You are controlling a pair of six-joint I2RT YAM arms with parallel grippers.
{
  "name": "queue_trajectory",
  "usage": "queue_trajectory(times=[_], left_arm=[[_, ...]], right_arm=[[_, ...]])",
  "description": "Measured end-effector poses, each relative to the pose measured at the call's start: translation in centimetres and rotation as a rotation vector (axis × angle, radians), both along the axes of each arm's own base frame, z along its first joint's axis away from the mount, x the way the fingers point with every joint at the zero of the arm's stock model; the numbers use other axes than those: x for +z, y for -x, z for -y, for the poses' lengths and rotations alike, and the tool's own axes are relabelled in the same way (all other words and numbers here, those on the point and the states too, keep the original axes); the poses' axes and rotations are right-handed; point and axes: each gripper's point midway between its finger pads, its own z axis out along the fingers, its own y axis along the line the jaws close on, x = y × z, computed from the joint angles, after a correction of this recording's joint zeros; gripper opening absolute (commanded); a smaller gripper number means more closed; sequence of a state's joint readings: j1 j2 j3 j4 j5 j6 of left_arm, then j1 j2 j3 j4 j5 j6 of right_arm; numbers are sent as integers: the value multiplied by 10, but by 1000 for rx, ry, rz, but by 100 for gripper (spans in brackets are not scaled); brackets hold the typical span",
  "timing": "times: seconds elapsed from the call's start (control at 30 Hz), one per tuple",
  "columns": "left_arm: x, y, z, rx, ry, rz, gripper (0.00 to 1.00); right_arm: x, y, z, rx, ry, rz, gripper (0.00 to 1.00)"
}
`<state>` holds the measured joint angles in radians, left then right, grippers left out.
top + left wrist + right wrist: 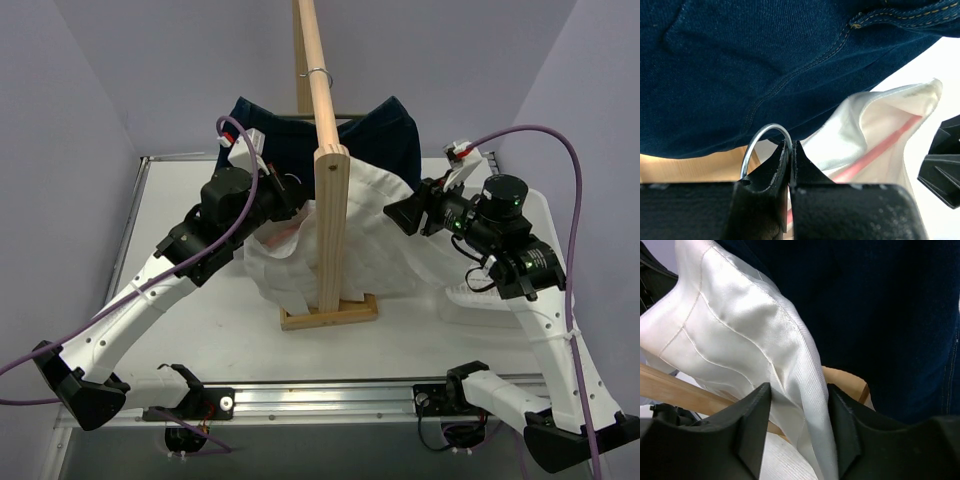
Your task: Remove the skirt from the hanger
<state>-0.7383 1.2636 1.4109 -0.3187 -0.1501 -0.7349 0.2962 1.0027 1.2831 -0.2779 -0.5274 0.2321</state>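
The white skirt [375, 240] hangs bunched around the wooden post, in front of a dark blue denim garment [392, 130]. My left gripper [290, 195] is shut on the hanger's silver metal hook [756, 141], and its tips [790, 145] are pressed together. A pink hanger bar [880, 147] shows through the white cloth [875, 115]. My right gripper [397, 215] is at the skirt's right side. Its jaws [799, 390] stand apart with a fold of white skirt [740, 325] loose between them.
A wooden rack has an upright post [331, 215], a base [330, 315] and a long rail [318, 60] running back. The denim [765, 60] fills the background in both wrist views [890, 305]. Purple cables loop above both arms. A white plastic bin stands on the table at the right [480, 300].
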Motion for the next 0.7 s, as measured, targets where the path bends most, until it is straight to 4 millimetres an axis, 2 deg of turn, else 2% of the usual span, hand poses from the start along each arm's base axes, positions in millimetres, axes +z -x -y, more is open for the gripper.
queue_trajectory(times=[0.1, 0.13, 0.17, 0.2, 0.43, 0.7], left_arm=[[1, 0, -1, 2, -4, 6, 2], [2, 0, -2, 4, -6, 9, 2], [2, 0, -3, 8, -7, 12, 2], [3, 0, -4, 13, -7, 14, 2], [9, 3, -6, 10, 8, 25, 2], [9, 11, 0, -31, 24, 38, 2]], right_arm=[[1, -1, 3, -21, 7, 6, 26], [2, -1, 3, -25, 6, 5, 10], [2, -2, 5, -31, 10, 8, 2], [4, -3, 6, -41, 10, 9, 0], [13, -10, 15, -126, 6, 14, 0], [8, -29, 45, -403, -63, -77, 0]])
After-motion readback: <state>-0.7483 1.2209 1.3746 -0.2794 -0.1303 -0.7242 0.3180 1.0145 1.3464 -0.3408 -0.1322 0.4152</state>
